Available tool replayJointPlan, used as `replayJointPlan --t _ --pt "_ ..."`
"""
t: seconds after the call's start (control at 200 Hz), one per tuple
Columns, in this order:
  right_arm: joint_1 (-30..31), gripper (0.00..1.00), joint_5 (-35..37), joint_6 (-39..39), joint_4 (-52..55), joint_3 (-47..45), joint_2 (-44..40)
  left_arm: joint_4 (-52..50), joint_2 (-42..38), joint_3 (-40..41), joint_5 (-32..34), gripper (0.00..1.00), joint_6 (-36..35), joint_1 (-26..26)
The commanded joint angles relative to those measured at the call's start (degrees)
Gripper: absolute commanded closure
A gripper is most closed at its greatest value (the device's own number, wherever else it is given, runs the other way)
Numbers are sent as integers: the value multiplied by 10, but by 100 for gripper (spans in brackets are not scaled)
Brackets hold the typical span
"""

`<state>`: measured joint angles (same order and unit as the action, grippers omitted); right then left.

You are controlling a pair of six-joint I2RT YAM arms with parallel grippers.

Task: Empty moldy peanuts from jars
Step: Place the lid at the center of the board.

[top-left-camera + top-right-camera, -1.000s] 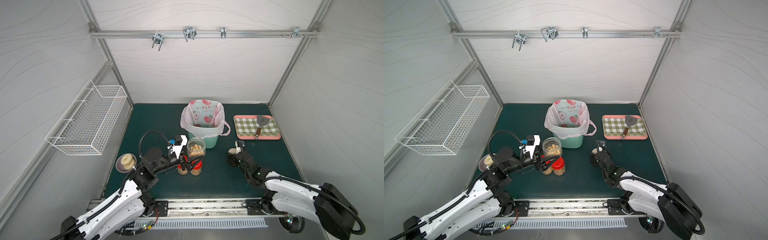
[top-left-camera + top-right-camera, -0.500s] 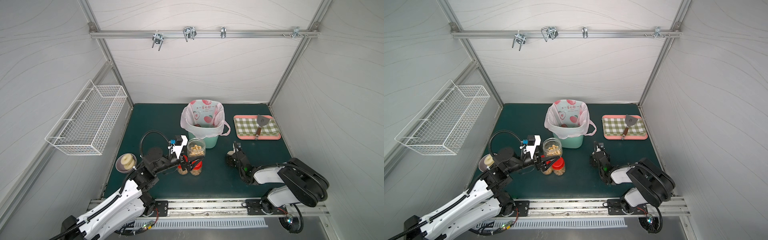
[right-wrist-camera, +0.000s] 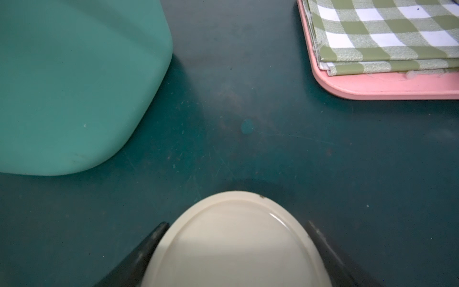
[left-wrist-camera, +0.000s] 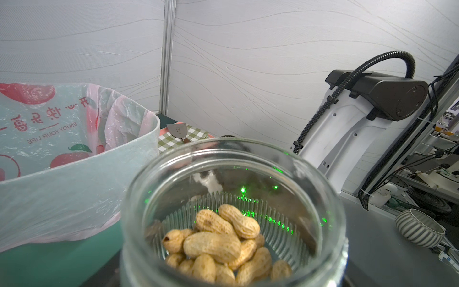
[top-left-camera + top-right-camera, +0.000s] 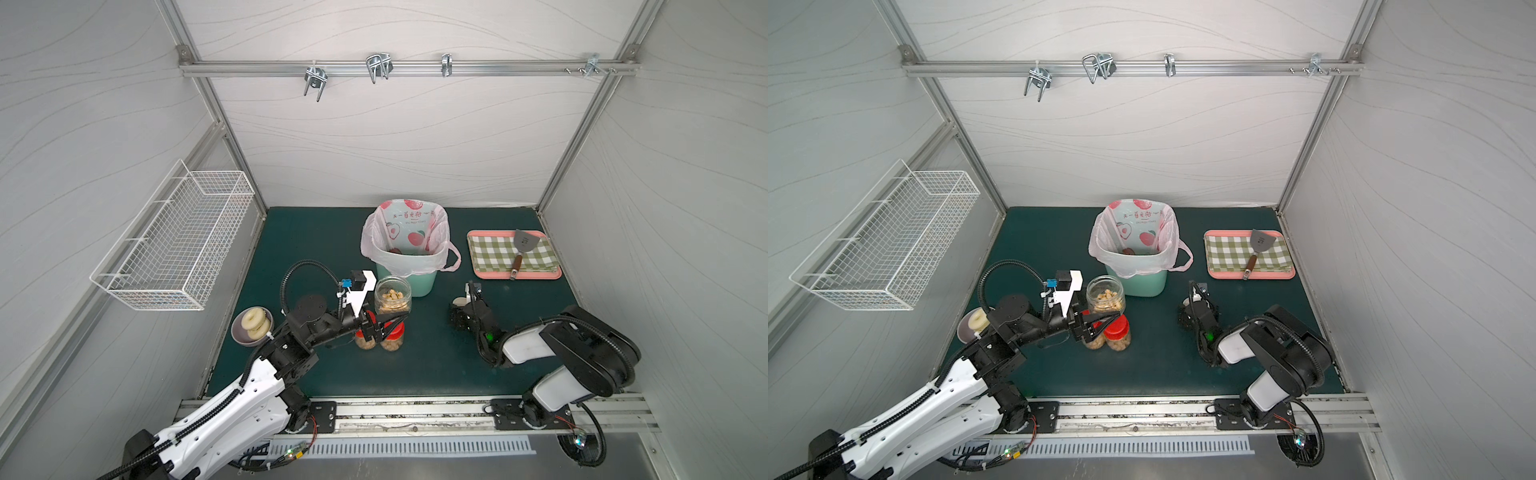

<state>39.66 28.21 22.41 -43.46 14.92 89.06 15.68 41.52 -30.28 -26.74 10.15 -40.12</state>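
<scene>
Left gripper (image 5: 397,323) is gripping the open jar (image 5: 392,296) of peanuts (image 4: 216,243); right gripper (image 3: 236,225) is straddling the lid (image 3: 236,251), can't tell if it's gripping.

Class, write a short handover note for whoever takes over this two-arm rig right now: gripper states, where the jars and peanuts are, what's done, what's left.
Left gripper: jaws wide around the open jar, apparently gripping it, beside the mint-green bin; peanuts inside.
Right gripper: jaws straddle the beige lid, low at the mat; grip or release unclear.
Two red-lidded jars stand capped, holding peanuts, right by the open jar.
Done: one lid off.
Left: tip the open jar into the bin, then uncap and empty both red-lidded jars.
</scene>
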Motion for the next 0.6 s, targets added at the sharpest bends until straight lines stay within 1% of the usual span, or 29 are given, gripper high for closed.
replayJointPlan --t 0.0,0.17,0.315,0.365,0.46,0.595 --pt "-4 14 -1 9 7 -5 -5 54 -6 -6 -4 100 -3 2" --pt "-4 8 -3 9 10 -4 -7 51 -9 -5 -1 100 -4 2" --pt "-4 2 -11 12 35 -3 -37 48 -12 -3 4 100 -6 2" --pt "-4 1 -18 18 59 0 -66 46 -14 -3 5 100 -8 2" --pt "-3 1 -35 35 151 13 -149 46 -13 -2 16 100 -10 2" --pt "-5 1 -47 41 228 15 -257 64 -12 7 32 100 -7 2"
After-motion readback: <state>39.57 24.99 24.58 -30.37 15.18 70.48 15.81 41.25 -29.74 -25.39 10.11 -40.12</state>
